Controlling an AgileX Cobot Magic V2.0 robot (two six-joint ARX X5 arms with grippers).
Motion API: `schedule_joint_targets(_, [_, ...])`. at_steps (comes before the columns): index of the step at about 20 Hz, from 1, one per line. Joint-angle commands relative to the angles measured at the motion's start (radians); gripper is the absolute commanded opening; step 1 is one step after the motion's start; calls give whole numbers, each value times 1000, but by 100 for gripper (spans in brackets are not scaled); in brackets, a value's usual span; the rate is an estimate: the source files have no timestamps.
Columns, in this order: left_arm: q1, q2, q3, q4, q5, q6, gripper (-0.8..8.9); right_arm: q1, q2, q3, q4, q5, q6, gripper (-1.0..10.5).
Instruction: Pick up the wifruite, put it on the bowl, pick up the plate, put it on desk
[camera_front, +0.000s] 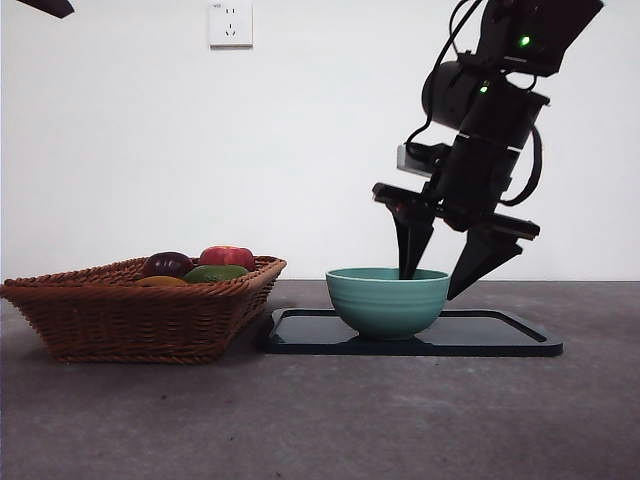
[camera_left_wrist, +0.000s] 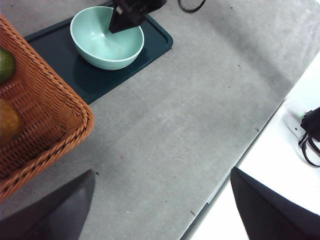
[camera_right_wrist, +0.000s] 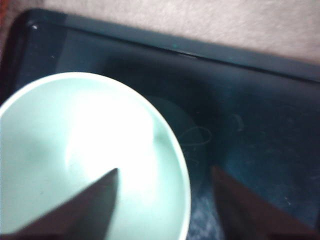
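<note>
- At far left of the front view: woven wicker basket on the desk, holding a dark purple fruit, a red fruit, a green fruit and a yellowish one.
- Top left corner: black tip of the waiting arm; in its wrist view, left gripper high above the desk, jaws spread wide, nothing between them.
- Just right of the basket: dark rectangular tray lying flat on the desk.
- On the tray's left half: teal-green bowl, upright, inside bare in both wrist views.
- Over the bowl's right rim: right gripper, jaws spread and straddling the rim, one tip dipped inside the bowl, the other outside above the tray, pinching nothing.
- On the wall, upper left: white socket.
</note>
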Motion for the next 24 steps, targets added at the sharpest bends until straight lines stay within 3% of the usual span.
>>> schedule_joint_targets(1, [-6,5,11,8,2,11,433,10,17,20,25,42,-12,37])
schedule_joint_targets(8, [-6,5,11,6,2,8,433,5,-20,22,20,68,-11,6])
schedule_joint_targets(16, [-6,5,11,6,2,7,433,19,-357,30,-148,75,-25,6])
schedule_joint_targets(21, [-6,5,11,6,2,8,433,93,-571,15,-345,113,-38,7])
schedule_joint_targets(24, [-6,5,11,-3,2,8,433,174,-689,-99,-336,145,-22,7])
